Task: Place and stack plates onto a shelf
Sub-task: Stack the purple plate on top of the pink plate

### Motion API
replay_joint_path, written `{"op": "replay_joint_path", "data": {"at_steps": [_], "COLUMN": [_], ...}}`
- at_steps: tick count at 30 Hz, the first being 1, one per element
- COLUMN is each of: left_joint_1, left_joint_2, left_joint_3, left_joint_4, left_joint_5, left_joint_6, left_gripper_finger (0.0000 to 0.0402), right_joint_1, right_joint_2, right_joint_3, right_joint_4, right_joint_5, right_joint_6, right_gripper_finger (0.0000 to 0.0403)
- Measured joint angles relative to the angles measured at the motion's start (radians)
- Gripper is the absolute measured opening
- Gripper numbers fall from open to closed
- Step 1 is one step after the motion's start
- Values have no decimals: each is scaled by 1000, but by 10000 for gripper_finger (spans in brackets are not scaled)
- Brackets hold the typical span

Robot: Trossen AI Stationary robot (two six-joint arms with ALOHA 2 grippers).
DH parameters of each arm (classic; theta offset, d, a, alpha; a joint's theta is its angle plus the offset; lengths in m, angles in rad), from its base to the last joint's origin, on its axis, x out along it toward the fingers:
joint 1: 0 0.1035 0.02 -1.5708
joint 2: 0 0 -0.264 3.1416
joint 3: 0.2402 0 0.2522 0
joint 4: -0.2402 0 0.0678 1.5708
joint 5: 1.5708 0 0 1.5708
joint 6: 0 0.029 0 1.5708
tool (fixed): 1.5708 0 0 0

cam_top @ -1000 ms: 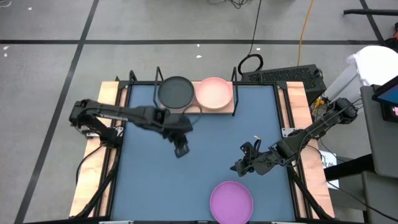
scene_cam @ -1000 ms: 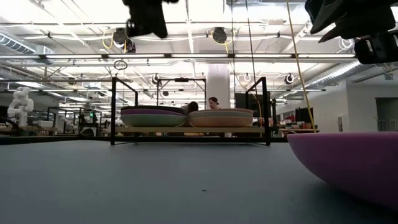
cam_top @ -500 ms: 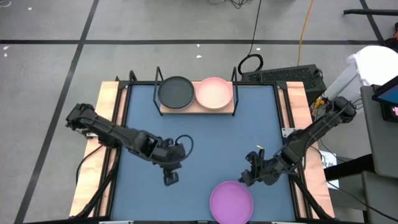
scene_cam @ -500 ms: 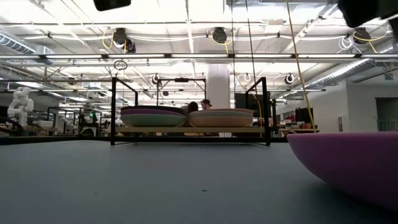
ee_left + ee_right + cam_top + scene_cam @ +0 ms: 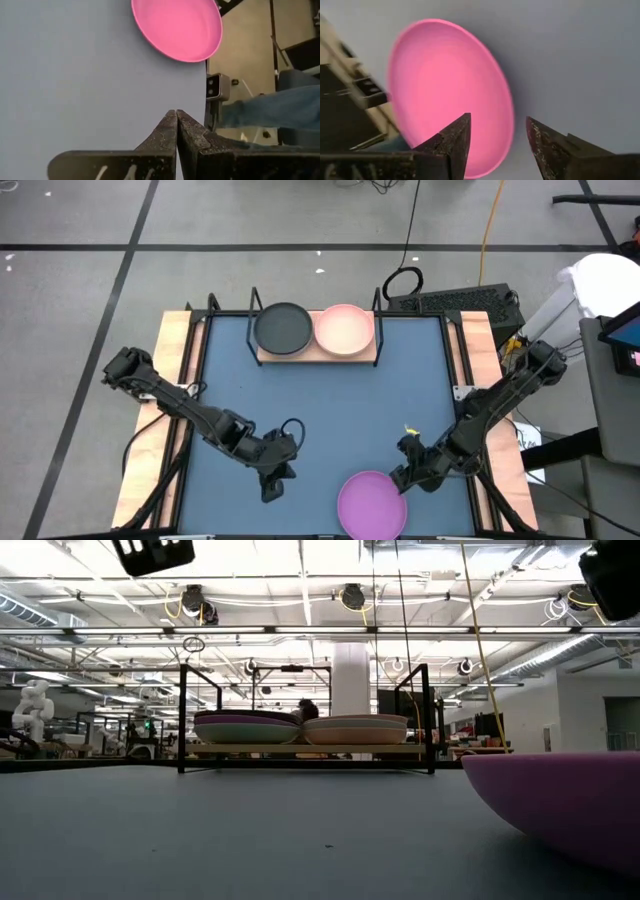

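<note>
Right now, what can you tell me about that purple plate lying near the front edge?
The purple plate is round, shallow and matte, lying flat and right side up on the dark blue mat, alone, far from the shelf. The right claw hovers open at its rim, not yet gripping it. The left claw, shut, is well off to its side.

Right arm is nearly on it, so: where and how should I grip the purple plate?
Take the purple plate by its rim on the right edge, where the open right gripper hovers. It lies flat and shallow on the mat, so one finger probably goes over the rim, one under.
</note>
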Motion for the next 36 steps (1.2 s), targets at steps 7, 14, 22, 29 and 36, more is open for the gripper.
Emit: {"op": "replay_joint_path", "data": {"at_steps": [7, 14, 22, 29, 36], "left_joint_1": [-14, -12, -12, 1, 34], "left_joint_2": [-6, -6, -6, -6, -6], "left_joint_3": [0, 0, 0, 0, 0], "left_joint_4": [6, 6, -12, -41, -70], "left_joint_5": [-63, -72, -73, -73, -73], "left_joint_6": [56, 107, 135, 191, 193], "left_gripper_finger": [1, 1, 1, 1, 1], "right_joint_1": [0, 8, 11, 13, 13], "right_joint_2": [121, 206, 216, 215, 212], "right_joint_3": [0, 0, 0, 0, -1], "right_joint_4": [69, 69, 101, 123, 178], "right_joint_5": [-6, -51, -50, -41, 22], "right_joint_6": [-9, -19, -7, 14, 73], "right_gripper_finger": [166, 148, 82, 8, 4]}}
